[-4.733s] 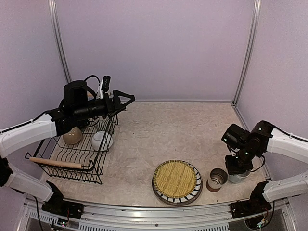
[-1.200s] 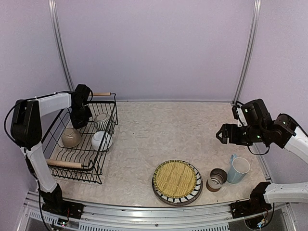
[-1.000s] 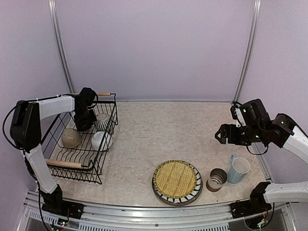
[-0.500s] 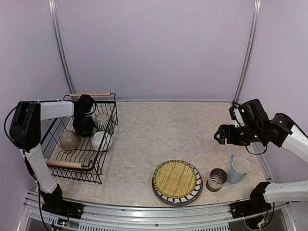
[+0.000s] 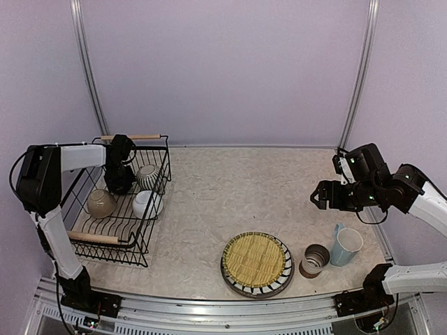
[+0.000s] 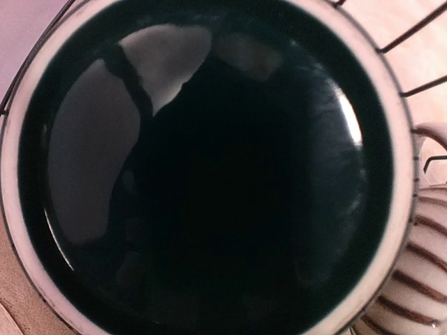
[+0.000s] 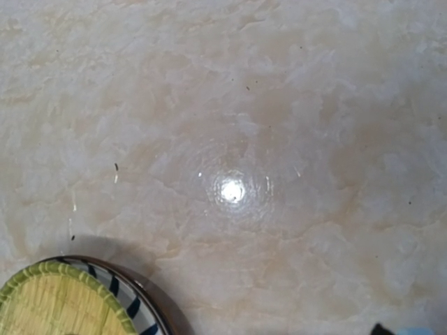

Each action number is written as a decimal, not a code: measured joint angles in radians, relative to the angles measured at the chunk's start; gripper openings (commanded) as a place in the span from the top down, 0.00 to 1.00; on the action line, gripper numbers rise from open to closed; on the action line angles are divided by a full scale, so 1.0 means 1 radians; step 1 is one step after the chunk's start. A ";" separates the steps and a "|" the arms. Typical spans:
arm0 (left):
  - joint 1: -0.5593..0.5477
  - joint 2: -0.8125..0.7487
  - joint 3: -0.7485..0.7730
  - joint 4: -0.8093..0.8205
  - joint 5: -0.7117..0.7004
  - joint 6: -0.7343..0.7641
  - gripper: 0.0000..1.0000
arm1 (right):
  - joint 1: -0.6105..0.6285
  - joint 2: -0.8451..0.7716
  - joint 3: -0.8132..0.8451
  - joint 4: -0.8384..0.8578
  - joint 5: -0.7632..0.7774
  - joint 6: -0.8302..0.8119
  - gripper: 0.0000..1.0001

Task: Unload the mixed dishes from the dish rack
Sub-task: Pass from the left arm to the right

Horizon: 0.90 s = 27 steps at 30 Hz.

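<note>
Dish rack (image 5: 91,238) — black mug (image 6: 209,174) inside, left gripper (image 5: 118,176) directly above it; I cannot tell its jaws' state. Right gripper (image 5: 318,196) — spread wide, hovering over table (image 7: 279,105).

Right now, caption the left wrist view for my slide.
Looking straight at the black mug's glossy underside, grey-striped pot at lower right, dish rack wires behind.

The top camera looked down from high behind the near edge, taking in the whole surface (image 5: 230,181) with the rack (image 5: 91,238) at left. The left wrist camera sat very close over the upturned base of a black mug (image 6: 209,174), a pot (image 6: 412,279) at its edge. The right wrist camera faced straight down on bare surface, catching the mat (image 7: 49,307) that the top view also showed.
</note>
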 measured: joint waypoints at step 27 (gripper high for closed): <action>0.006 -0.403 -0.023 -0.140 0.095 0.057 1.00 | 0.000 0.108 0.058 0.129 -0.036 -0.029 0.11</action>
